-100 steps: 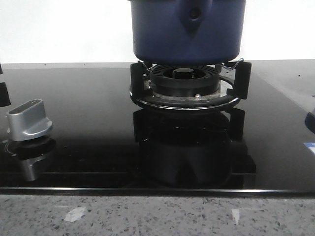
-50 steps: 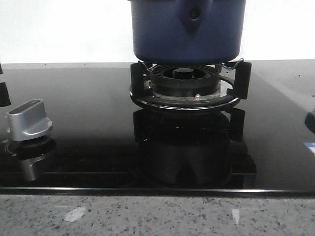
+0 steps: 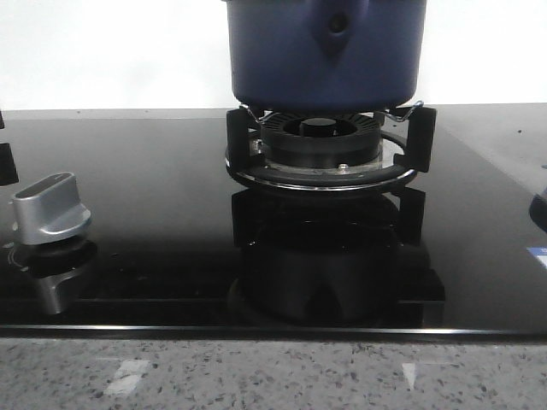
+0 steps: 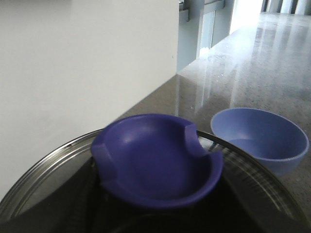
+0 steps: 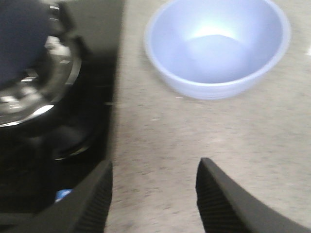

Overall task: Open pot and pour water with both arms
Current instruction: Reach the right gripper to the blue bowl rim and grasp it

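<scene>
The dark navy-blue pot [image 3: 325, 51] stands on the black burner ring [image 3: 320, 149] at the back middle; its top is cut off in the front view. In the left wrist view its glass lid with a metal rim [image 4: 43, 165] fills the lower half, and the purple-blue lid knob [image 4: 155, 160] sits right at my left gripper [image 4: 155, 216], whose dark fingers hug it on both sides. My right gripper [image 5: 153, 194] is open and empty over the speckled counter, between the stove edge and a pale blue bowl [image 5: 216, 46]. The pot shows blurred there [image 5: 22, 39].
A silver stove dial [image 3: 49, 207] sits at the front left of the black glass hob [image 3: 154, 196]. The pale blue bowl also shows in the left wrist view [image 4: 260, 138], on the grey counter beyond the lid. A white wall stands behind the stove.
</scene>
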Available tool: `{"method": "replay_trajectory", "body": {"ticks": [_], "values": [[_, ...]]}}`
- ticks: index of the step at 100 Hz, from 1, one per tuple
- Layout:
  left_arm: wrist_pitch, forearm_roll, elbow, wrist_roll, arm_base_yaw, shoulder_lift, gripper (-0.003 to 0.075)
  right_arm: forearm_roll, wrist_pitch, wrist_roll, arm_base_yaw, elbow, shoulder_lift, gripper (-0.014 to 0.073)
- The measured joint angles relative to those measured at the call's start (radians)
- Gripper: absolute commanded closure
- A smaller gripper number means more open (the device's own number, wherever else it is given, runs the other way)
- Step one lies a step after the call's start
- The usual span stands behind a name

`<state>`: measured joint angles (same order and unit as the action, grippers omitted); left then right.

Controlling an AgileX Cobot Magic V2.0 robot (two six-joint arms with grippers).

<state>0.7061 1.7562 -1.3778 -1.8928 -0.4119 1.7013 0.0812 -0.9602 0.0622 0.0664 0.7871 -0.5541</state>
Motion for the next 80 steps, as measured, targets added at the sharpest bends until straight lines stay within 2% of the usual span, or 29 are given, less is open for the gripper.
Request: {"method": "replay_trajectory", "body": {"ticks": [22, 39, 62, 80], "values": [[0.004, 0.000, -0.045, 0.031, 0.088, -0.049, 0.0510, -0.171, -0.024, 0.134, 0.000, 0.102, -0.166, 0.0242], [0.019, -0.002, -0.047, 0.056, 0.168, -0.068, 0.0510, -0.241, -0.038, 0.163, 0.048, 0.228, -0.343, 0.0242], [0.079, -0.013, -0.047, 0.100, 0.269, -0.072, 0.0510, -0.251, -0.041, 0.153, 0.204, 0.389, -0.596, 0.0242], [0.104, -0.018, -0.047, 0.108, 0.307, -0.072, 0.0510, -0.125, -0.039, 0.068, 0.302, 0.416, -0.756, 0.0242]]}}
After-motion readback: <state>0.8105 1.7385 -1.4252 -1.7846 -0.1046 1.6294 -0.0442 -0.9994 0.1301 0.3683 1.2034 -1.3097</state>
